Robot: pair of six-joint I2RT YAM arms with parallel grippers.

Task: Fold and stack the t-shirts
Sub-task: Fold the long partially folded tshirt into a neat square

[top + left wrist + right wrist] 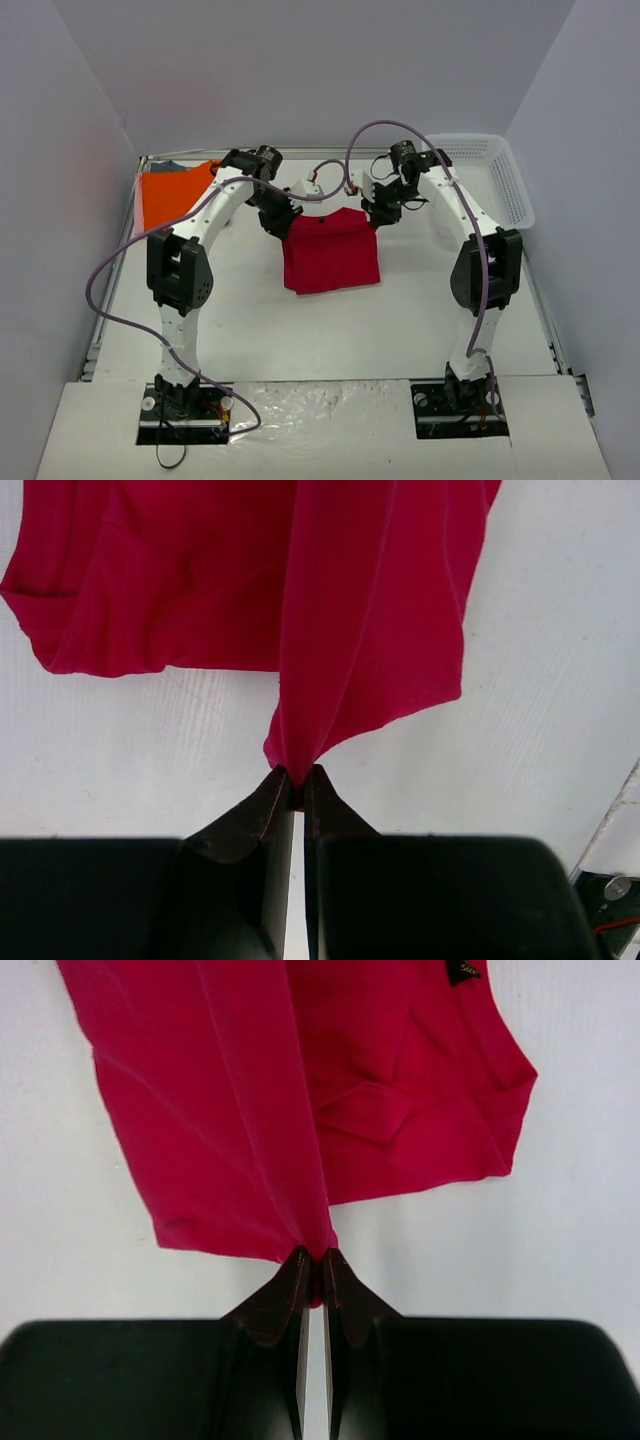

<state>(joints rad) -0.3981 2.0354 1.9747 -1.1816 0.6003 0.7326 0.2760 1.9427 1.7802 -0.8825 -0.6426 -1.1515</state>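
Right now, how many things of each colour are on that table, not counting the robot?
Red t-shirt: 1
Orange t-shirt: 1
White basket: 1
Total: 3
A grey sliver behind the orange one is too hidden to count.

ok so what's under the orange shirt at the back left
Past the far side of the orange shirt a grey-blue cloth edge shows, and along its left a pale pink strip. The rest of both is covered by it.

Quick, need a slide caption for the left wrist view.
Left gripper shut on a pinched edge of the red t-shirt over the white table.
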